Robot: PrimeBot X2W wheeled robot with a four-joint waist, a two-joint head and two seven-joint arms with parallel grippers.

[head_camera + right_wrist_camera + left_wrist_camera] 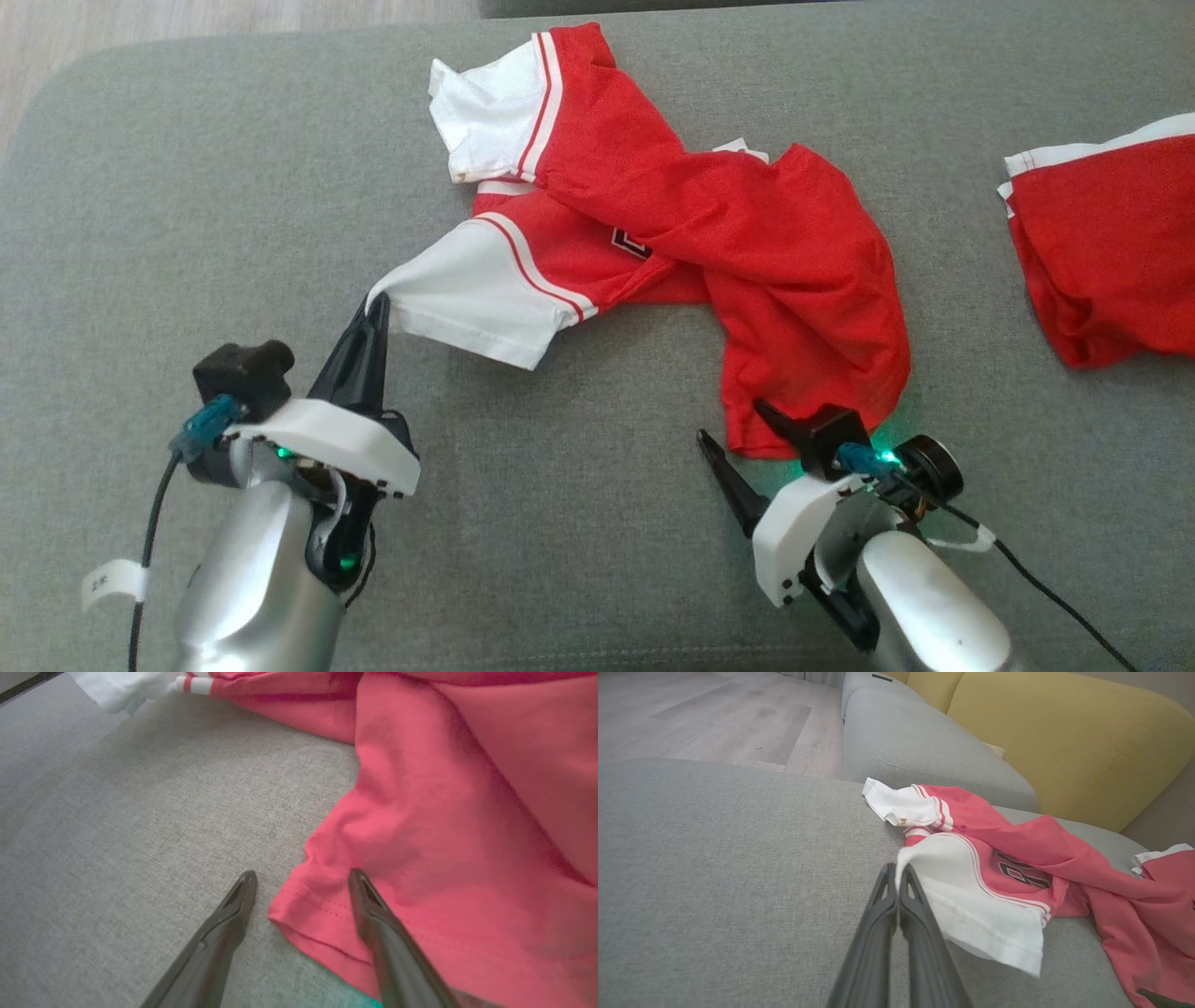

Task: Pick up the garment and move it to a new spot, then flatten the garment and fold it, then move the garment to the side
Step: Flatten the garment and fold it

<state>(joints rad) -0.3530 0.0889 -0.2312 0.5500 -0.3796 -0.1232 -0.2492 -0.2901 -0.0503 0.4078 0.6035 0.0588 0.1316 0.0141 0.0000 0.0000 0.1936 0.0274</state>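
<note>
Work surface: grey woven-fabric sofa seat (140,187), far-left corner rounded. Left wrist view: a 2nd grey seat cushion (915,742) butts against the 1st at its far edge; mustard-yellow back cushions (1064,732) stand behind both. Floor: pale wood-look planks (714,714), grain visible, seams running away from the sofa. Light soft and even; shadows faint.

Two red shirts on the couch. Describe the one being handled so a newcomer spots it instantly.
On the grey sofa cushion, look to the middle, where a crumpled red jersey lies with white sleeves edged in red-and-white stripes. Its near white sleeve is pinched at the corner by the left end effector. The other red garment lies apart at the right edge.
</note>
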